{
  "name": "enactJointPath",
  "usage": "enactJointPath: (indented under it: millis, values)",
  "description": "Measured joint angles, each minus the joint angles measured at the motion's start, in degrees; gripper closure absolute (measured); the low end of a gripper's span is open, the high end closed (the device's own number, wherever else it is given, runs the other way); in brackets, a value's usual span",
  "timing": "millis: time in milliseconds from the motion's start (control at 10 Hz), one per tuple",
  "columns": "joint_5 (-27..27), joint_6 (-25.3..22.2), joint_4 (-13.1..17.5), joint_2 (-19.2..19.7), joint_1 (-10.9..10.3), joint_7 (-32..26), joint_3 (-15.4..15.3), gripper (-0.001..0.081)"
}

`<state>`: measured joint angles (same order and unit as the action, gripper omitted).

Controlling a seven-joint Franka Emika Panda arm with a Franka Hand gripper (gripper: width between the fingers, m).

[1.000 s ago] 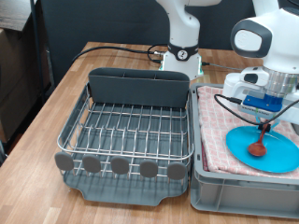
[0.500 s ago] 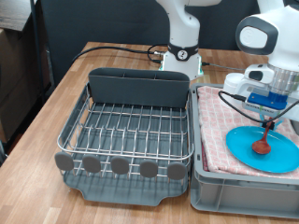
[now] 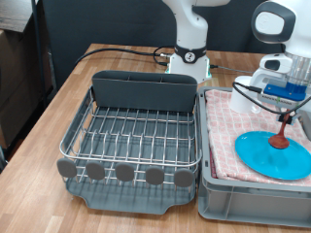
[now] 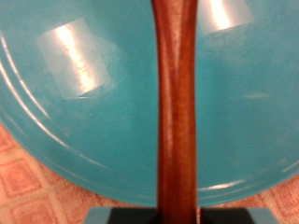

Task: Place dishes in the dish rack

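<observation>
We're early on: the big silver wire dish rack (image 3: 131, 136) w/ dark grey caddy, centre-left of the exterior view, has no dishes in it yet. Our gripper (image 3: 285, 105), upper right, is closed on the reddish-brown wooden spoon (image 3: 279, 135), hanging bowl-down over the round light-blue plate (image 3: 275, 155). The plate lies lower right on pink checked cloth (image 3: 228, 131) in a grey bin (image 3: 243, 199). A white cup is visible behind the plate. Wooden table (image 3: 58, 112); dark backdrop behind.

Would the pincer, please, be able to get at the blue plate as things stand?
Probably not yet: the pincer is shut on the wooden spoon, which hangs over the blue plate. Nothing else covers the plate, which lies flat on the checked cloth.
</observation>
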<state>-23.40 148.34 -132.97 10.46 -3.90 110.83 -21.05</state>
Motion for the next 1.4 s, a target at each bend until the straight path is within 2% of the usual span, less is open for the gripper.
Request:
enactJointPath:
  millis: [300,500,600,700,900,1200,1400]
  values:
    - [5.36,-2.51,-0.02,-3.92,0.35,-5.47,-0.06,0.0714]
    - [9.79,-4.59,-0.94,-7.98,0.46,-5.07,0.23,0.0714]
    - [10.78,-5.4,-2.58,-10.39,0.46,-3.74,0.27,0.0714]
    - [10.74,-5.34,-2.49,-10.16,0.44,-4.35,0.26,0.0714]
    - [10.61,-5.44,-3.38,-11.02,0.57,-1.1,1.14,0.0714]
    - [11.23,-6.66,-8.11,-16.64,0.81,5.31,3.01,0.0714]
    - [13.61,-6.74,-11.74,-20.49,0.83,7.75,4.52,0.0714]
